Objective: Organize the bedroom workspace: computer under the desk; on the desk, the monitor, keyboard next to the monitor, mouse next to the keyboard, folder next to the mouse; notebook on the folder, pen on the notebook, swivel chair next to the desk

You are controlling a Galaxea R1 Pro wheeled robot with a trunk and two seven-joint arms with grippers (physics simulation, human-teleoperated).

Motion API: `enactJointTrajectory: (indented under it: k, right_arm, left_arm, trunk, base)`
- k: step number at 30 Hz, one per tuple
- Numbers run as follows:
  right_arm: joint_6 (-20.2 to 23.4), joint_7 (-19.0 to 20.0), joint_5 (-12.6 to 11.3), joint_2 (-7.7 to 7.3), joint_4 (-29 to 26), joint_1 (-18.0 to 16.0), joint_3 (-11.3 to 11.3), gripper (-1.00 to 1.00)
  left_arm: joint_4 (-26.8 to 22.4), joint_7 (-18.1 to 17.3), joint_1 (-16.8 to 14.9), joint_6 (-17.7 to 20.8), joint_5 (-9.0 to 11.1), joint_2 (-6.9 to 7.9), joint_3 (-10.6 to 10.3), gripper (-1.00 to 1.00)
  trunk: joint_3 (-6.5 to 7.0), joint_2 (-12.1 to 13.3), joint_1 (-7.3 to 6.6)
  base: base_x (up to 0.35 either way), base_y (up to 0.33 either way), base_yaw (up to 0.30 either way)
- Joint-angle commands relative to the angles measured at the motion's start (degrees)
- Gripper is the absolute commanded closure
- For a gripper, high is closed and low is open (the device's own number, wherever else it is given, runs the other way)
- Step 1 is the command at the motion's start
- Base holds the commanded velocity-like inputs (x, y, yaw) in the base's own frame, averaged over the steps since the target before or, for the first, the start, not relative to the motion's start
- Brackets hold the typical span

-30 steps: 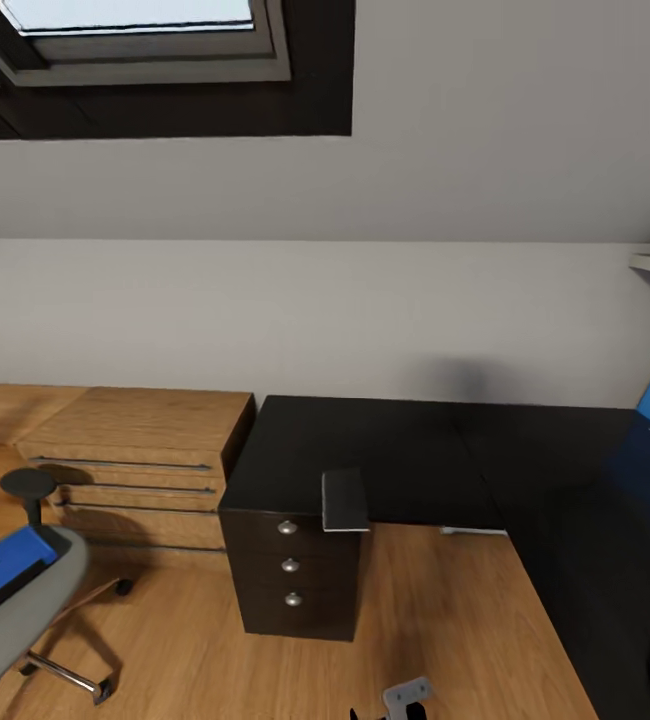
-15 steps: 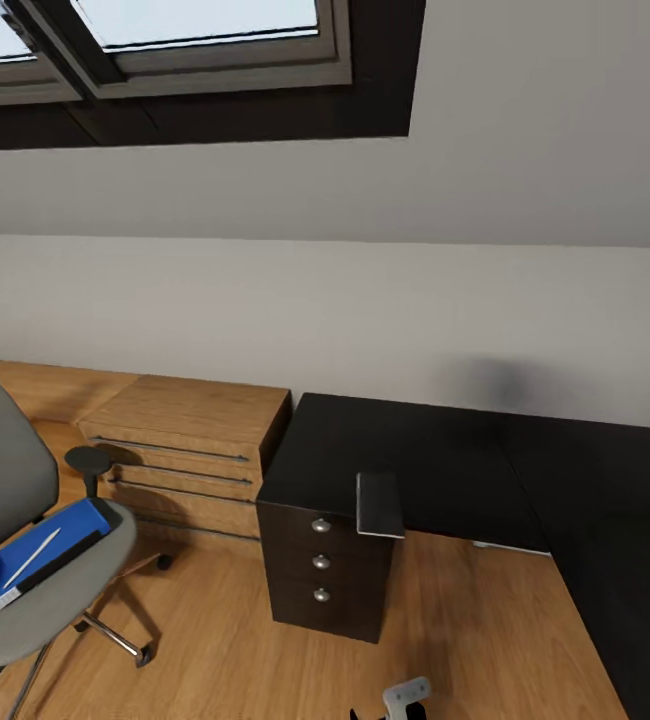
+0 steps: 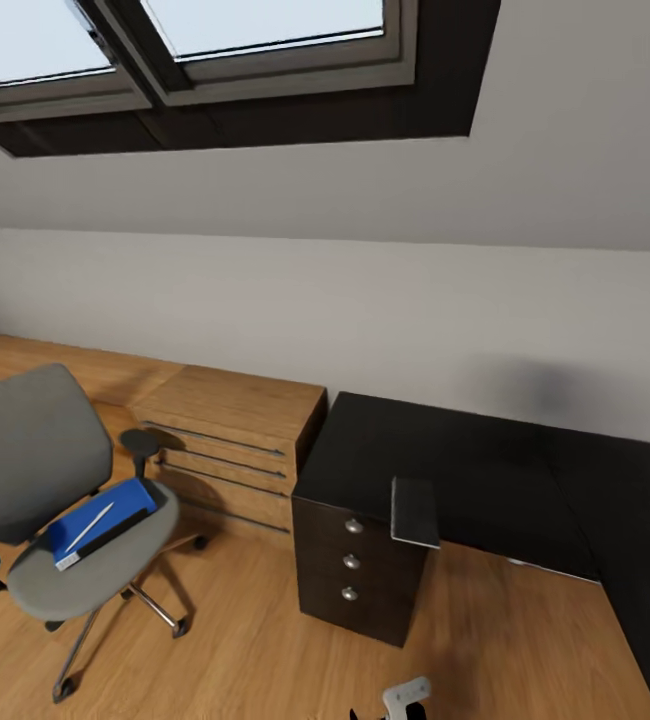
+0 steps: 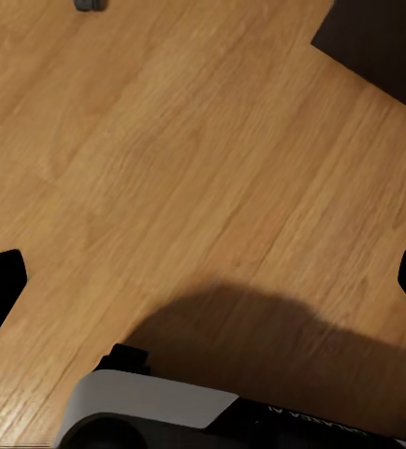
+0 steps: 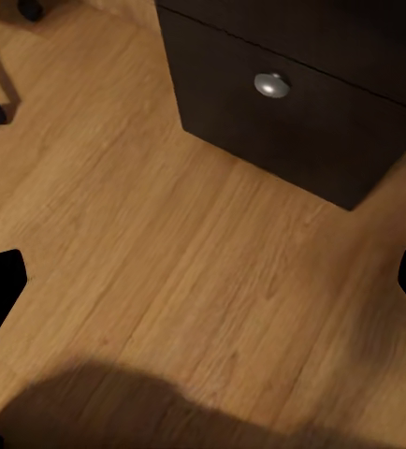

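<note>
One swivel chair [image 3: 40, 500] stands on the wood floor [image 3: 225, 650] and carries one blue folder [image 3: 100, 522] with one white pen [image 3: 89, 527] on top. One notebook [image 3: 414, 511] overhangs the black desk [image 3: 485, 470] above three drawer knobs [image 3: 350, 559]. Both grippers, left [image 4: 203, 290] and right [image 5: 203, 290], are spread wide.

Your left gripper [image 4: 203, 290] shows you two flat black fingertips, cut at an angle, and your right gripper [image 5: 203, 290] matches them. Below sits a rounded light-grey housing [image 4: 147, 412] on a black base [image 4: 297, 426] with faint pale lettering, too blurred to read.
</note>
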Motion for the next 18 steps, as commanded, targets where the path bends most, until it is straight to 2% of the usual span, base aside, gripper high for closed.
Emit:
enactJointTrajectory:
  k: [1,12,14,18]
  right_arm:
    - [-0.18,-0.17,-0.13,0.0,0.05,-0.02,0.32,-1.0]
    - [-0.18,-0.13,-0.12,0.0,0.05,-0.04,0.27,-1.0]
    - [-0.18,-0.11,-0.12,0.0,0.05,-0.04,0.27,-1.0]
    - [-0.24,-0.03,-0.12,0.25,0.25,-0.04,0.27,-1.0]
  left_arm:
    - [0.04,0.44,-0.06,-0.24,0.24,0.03,-0.49,-1.0]
    - [0.04,0.45,-0.06,-0.33,0.22,0.03,-0.49,-1.0]
    - [0.03,0.45,-0.06,-0.36,0.21,0.03,-0.49,-1.0]
    - [0.03,0.44,-0.06,-0.45,0.19,0.03,-0.44,-1.0]
  trunk:
    - [0.06,0.36,-0.22]
    - [1.43,4.77,-2.63]
    - [1.7,5.57,-3.07]
    - [1.63,5.57,-3.07]
  base:
    - [0.0,0.0,0.255]
    - [0.0,0.0,0.238]
    - [0.0,0.0,0.15]
    - [0.0,0.0,0.058]
